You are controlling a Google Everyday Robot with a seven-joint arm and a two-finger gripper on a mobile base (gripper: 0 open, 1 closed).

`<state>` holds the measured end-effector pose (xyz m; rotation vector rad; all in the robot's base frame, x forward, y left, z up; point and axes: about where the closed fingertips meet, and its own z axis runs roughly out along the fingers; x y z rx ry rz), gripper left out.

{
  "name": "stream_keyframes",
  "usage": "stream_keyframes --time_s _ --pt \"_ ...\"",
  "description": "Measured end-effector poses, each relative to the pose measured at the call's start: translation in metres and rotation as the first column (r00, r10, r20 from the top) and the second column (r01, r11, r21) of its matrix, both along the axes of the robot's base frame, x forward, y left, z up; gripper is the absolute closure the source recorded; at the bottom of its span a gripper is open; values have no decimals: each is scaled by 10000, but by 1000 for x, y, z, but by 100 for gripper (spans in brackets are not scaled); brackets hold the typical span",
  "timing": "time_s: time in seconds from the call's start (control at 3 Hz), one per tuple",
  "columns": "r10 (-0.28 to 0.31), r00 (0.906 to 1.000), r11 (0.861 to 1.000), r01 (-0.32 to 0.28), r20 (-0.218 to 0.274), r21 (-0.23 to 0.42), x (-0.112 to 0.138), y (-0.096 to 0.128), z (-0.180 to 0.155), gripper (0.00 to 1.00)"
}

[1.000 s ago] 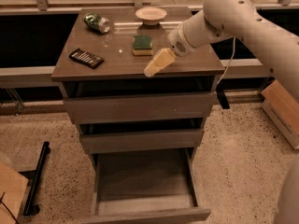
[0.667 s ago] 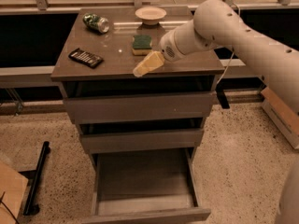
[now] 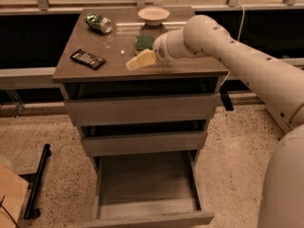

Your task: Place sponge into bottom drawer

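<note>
The sponge (image 3: 143, 42), dark green on top, lies on the cabinet top (image 3: 109, 68) near its middle back, just below a bowl. My gripper (image 3: 137, 61) reaches in from the right on a white arm. Its cream fingers point left and down over the cabinet top, just in front of and slightly left of the sponge. The arm covers the sponge's right edge. The bottom drawer (image 3: 147, 184) is pulled out wide, and its flat grey floor shows nothing in it.
A black wrapped snack bar lies at the left of the cabinet top. A crushed green can (image 3: 99, 23) lies at the back left, and a pale bowl (image 3: 153, 15) at the back middle. The two upper drawers (image 3: 142, 109) are slightly ajar. A black bar (image 3: 37, 182) lies on the floor at the left.
My gripper has moved left across the cabinet top, from right of the sponge to in front of it. The sponge has not moved.
</note>
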<state>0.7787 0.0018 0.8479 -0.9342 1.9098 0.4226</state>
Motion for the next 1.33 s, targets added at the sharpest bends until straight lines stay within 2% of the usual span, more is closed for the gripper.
stream_keyframes --time_s 0.33,1.0,1.33 --pt "-484 9987 9978 475 174 472 25 3 -8 0" --pt "-858 9959 9903 819 300 1125 68 9 -25 0" --pt "-837 9955 9905 782 448 1130 79 14 -22 19"
